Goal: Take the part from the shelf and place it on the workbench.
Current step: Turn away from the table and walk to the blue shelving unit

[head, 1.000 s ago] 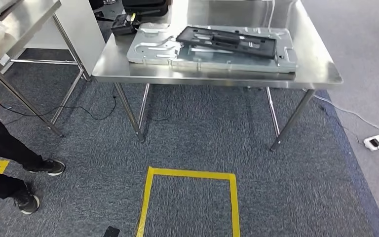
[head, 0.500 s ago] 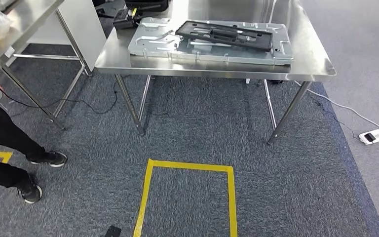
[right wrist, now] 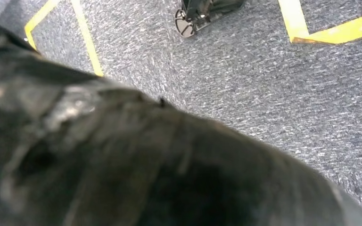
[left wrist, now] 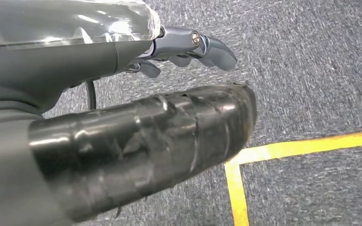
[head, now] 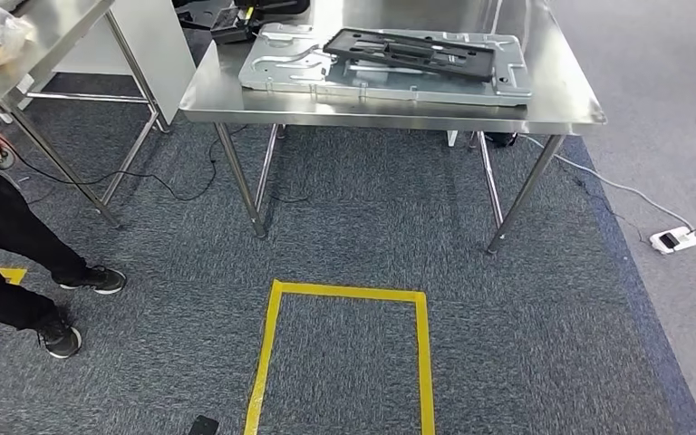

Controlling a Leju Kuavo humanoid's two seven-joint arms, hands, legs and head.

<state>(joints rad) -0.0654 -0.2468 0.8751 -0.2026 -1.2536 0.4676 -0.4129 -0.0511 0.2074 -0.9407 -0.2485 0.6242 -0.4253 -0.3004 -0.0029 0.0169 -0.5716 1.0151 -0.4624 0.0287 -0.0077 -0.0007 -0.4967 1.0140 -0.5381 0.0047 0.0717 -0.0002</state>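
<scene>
- While the black part (head: 412,52) lay atop a metal plate (head: 281,68) on the tabletop (head: 562,104), it looked flat, stiff, light; best taken by a long edge.
- Left hand (left wrist: 188,47) held nothing, fingers loosely apart; right hand's state couldn't be told.

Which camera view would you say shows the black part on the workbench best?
The head view: the black part lies on a silver plate on the workbench. Both wrist views face carpet, away from it.

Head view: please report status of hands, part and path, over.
Left hand holds nothing, over carpet; right hand unclear. Black frame lies on metal plate on workbench. Person stands at left.
</scene>
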